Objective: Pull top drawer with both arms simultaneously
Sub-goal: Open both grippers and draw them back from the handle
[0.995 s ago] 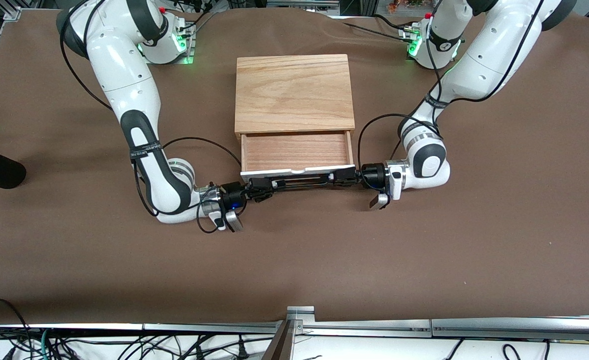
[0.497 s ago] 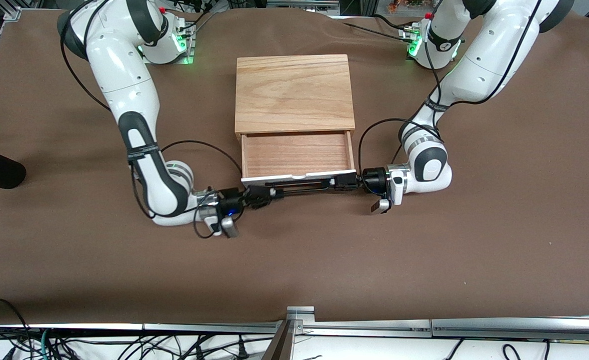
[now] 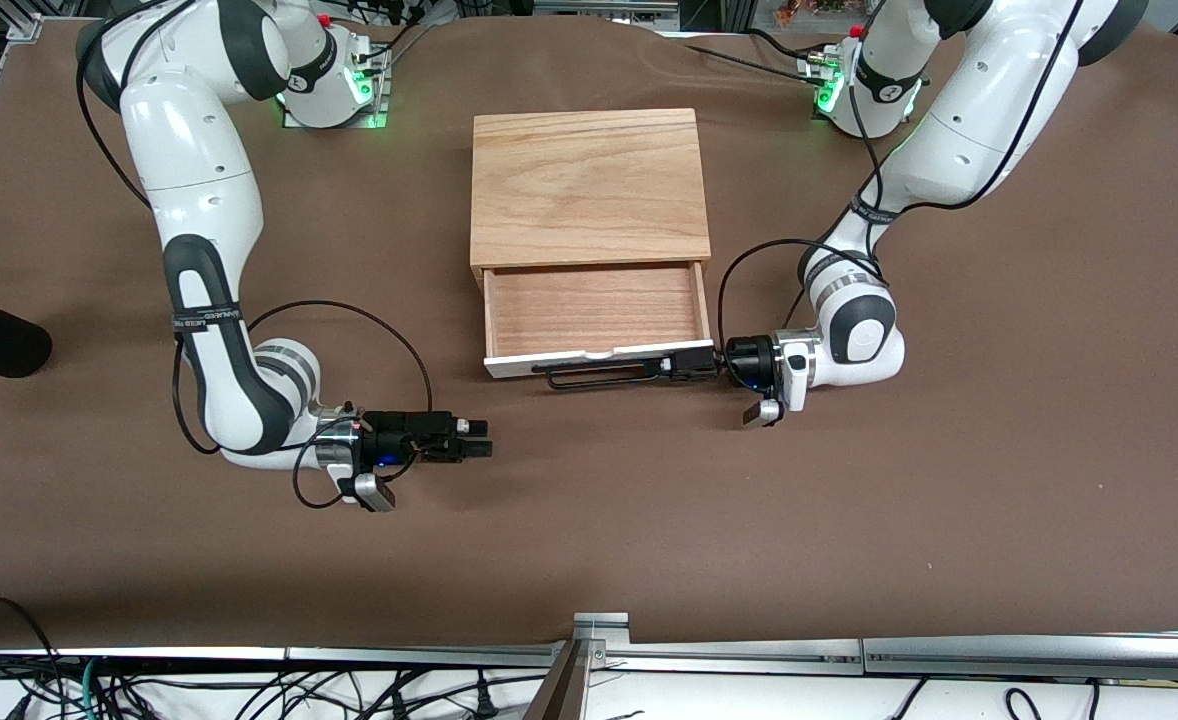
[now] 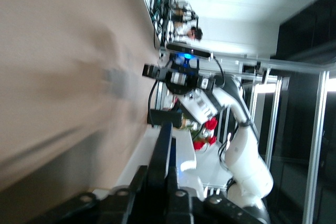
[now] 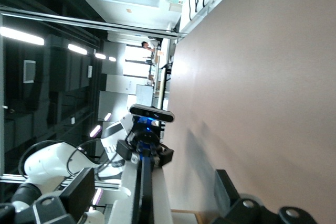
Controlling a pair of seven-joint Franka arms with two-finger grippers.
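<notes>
We saw the top drawer (image 3: pixel 594 310) standing pulled out of the oak cabinet (image 3: pixel 587 185) toward the front camera. The left gripper (image 3: pixel 671 365) pinched the black handle (image 3: pixel 604 372) at its end. The right gripper (image 3: pixel 477 451) hung over bare table (image 3: pixel 999 480), fingers spread, holding nothing. No writing was legible.

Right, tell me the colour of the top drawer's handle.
Black: the handle is a thin wire bar along the top drawer's white front, clearest in the front view.
</notes>
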